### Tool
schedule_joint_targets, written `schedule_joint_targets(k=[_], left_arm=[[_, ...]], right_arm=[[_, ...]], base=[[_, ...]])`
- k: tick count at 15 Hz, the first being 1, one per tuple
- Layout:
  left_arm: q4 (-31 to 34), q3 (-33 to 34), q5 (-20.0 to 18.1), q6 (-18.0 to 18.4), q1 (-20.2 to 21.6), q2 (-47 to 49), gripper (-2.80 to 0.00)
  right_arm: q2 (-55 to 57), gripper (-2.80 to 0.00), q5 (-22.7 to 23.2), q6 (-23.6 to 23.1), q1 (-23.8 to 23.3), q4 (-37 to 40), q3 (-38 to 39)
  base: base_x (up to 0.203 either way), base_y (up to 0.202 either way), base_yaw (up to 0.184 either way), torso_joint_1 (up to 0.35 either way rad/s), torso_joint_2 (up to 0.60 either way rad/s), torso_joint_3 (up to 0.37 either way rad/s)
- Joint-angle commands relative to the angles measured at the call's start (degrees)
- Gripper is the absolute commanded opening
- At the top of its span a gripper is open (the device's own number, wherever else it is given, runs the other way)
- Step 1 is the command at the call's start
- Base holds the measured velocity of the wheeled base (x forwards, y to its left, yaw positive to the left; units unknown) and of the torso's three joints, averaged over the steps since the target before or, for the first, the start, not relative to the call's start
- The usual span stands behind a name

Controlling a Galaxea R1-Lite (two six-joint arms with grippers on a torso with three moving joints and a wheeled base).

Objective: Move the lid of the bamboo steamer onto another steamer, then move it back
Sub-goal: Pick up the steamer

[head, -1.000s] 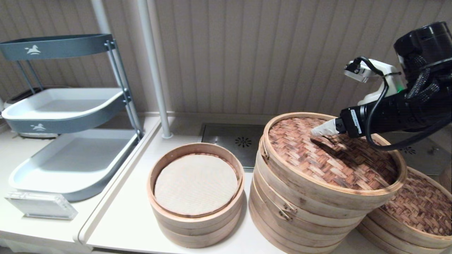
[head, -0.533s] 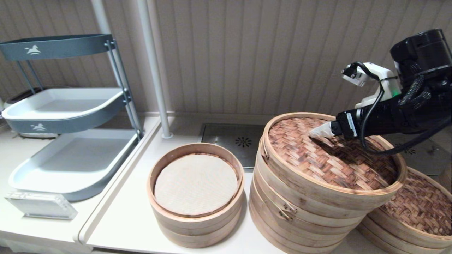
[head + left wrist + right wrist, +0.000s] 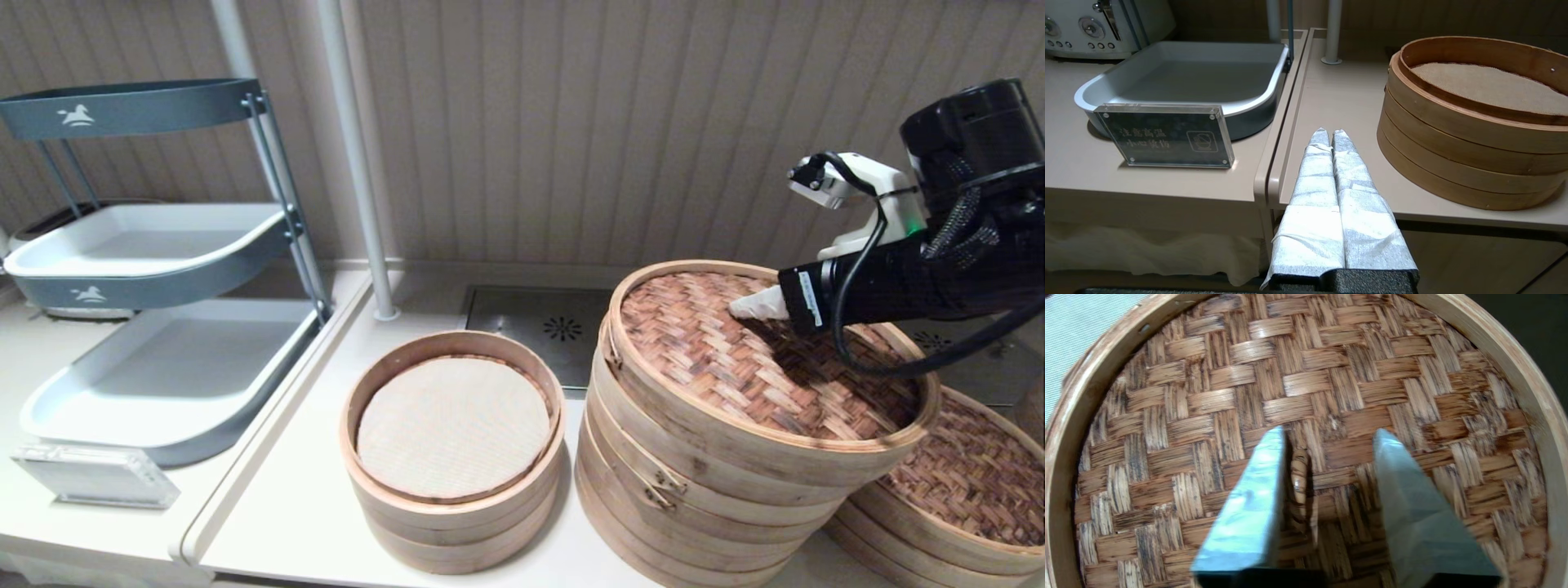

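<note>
Left gripper (image 3: 1329, 134) parked low at counter edge, fingers pressed together, far from the work. Bamboo steamer lid (image 3: 759, 367) sits atop another steamer (image 3: 653, 474), mottled brown weave, pale rim. Right gripper (image 3: 1327, 437) directly above lid centre, fingers spread, centre loop (image 3: 1299, 473) between them, hard against one finger.

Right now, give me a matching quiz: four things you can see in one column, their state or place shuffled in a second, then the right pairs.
1. right gripper
2. left gripper
3. bamboo steamer lid
4. small steamer

A. lined with white cloth, no lid
B. shut, off the counter's front edge
C. open, fingers either side of the centre loop
D. resting on the tallest stack

Pairs: 1-C, 2-B, 3-D, 4-A
</note>
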Motion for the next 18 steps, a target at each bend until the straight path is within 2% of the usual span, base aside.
schedule_joint_targets(k=[1, 4, 8, 18], left_arm=[[-0.1, 1.4, 0.0, 0.0, 0.0, -0.1, -2.8], [-0.1, 1.4, 0.0, 0.0, 0.0, -0.1, -2.8], [-0.1, 1.4, 0.0, 0.0, 0.1, -0.1, -2.8], [-0.1, 1.4, 0.1, 0.0, 0.0, -0.1, -2.8]], right_arm=[[-0.5, -2.8, 0.1, 0.0, 0.6, 0.3, 1.2], [-0.9, -2.8, 0.1, -0.1, 1.8, -0.5, 2.8], [-1.3, -2.8, -0.1, 0.2, 1.8, -5.6, 4.6], [-4.8, -2.8, -1.7, 0.3, 1.5, -5.2, 2.6]], base=[[0.0, 0.0, 0.0, 0.0, 0.0, 0.0], [0.0, 0.0, 0.0, 0.0, 0.0, 0.0], [0.0, 0.0, 0.0, 0.0, 0.0, 0.0], [0.0, 0.0, 0.0, 0.0, 0.0, 0.0]])
